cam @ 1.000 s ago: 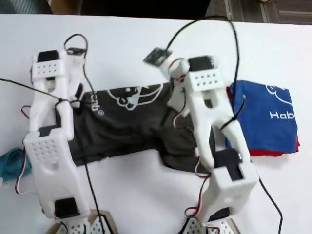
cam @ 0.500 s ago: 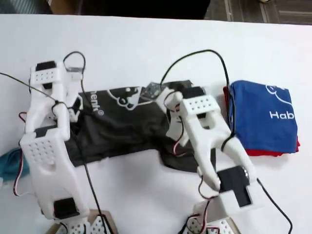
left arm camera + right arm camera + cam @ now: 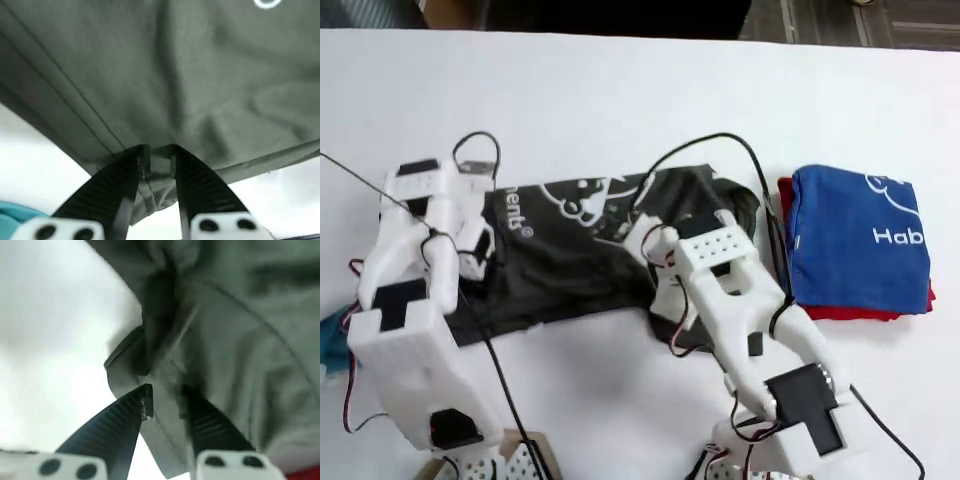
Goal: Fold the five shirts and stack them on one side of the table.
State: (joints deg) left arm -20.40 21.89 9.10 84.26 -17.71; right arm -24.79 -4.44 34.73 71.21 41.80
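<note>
A black shirt (image 3: 570,250) with white print lies crumpled across the middle of the table. In the left wrist view my left gripper (image 3: 159,162) is shut on a fold at the hem of the black shirt (image 3: 200,75), just above the white tabletop. My right gripper (image 3: 165,407) is shut on a bunched edge of the black shirt (image 3: 235,340). From above, the left arm (image 3: 415,260) stands over the shirt's left end and the right arm (image 3: 720,270) over its right half. A folded blue shirt (image 3: 855,240) rests on a folded red shirt (image 3: 860,313) at the right.
A teal cloth (image 3: 332,335) pokes in at the table's left edge, also seen as a teal cloth (image 3: 12,217) beside my left gripper. The white table (image 3: 620,100) is bare at the back. Cables loop over both arms. The arm bases stand at the front edge.
Both arms have drawn back toward the front edge. The right arm also swung left, uncovering cloth beside the blue shirt.
</note>
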